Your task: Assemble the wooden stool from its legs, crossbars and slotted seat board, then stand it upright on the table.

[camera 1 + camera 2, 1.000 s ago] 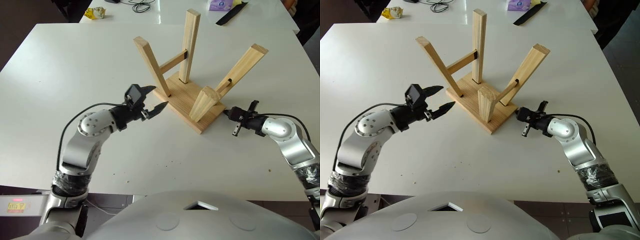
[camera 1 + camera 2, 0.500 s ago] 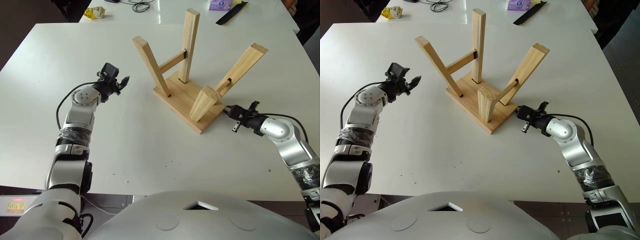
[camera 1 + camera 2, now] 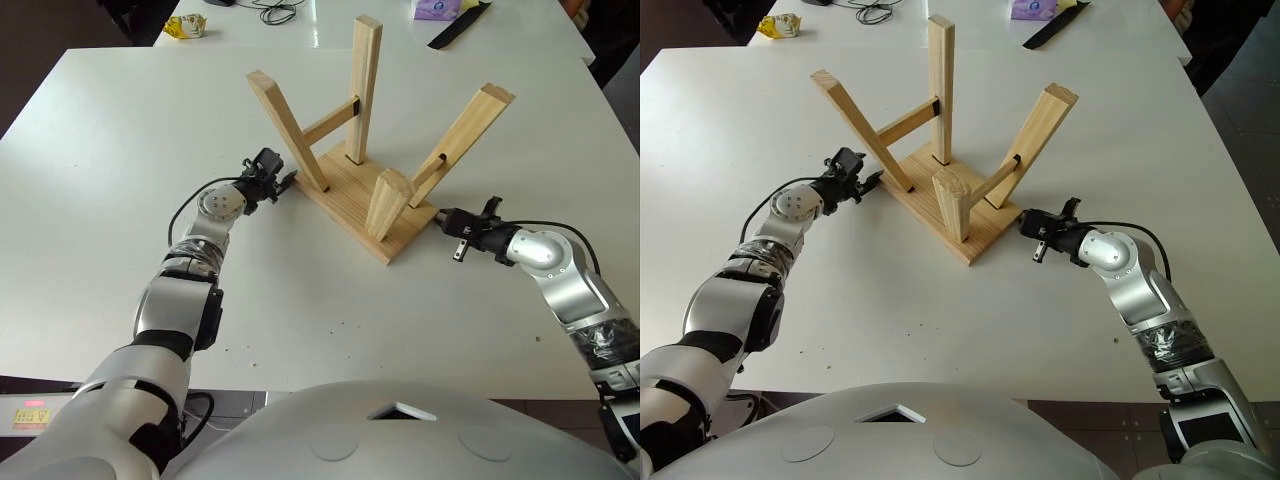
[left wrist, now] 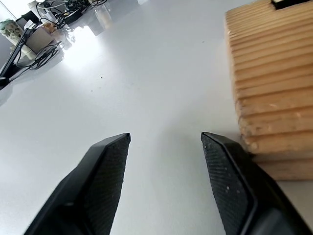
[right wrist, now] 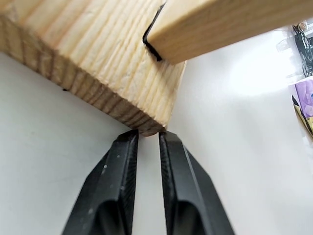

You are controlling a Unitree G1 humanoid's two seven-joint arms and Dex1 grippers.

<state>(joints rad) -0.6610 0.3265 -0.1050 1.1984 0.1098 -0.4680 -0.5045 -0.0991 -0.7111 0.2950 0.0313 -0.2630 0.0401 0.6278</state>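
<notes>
Stool (image 3: pixel 370 165) sat legs-up toward the tabletop's (image 3: pixel 120 150) far edge, left gripper (image 3: pixel 283 183) spread at one seat board (image 3: pixel 398 238) corner, right gripper (image 3: pixel 441 219) pressed nearly together at the opposite corner, so I'd say both needed firm bites before flipping.

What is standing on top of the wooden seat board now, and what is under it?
Four legs rise from the seat board, and two crossbars join them in pairs. The board lies flat on the white table, so its underside is covered.
</notes>
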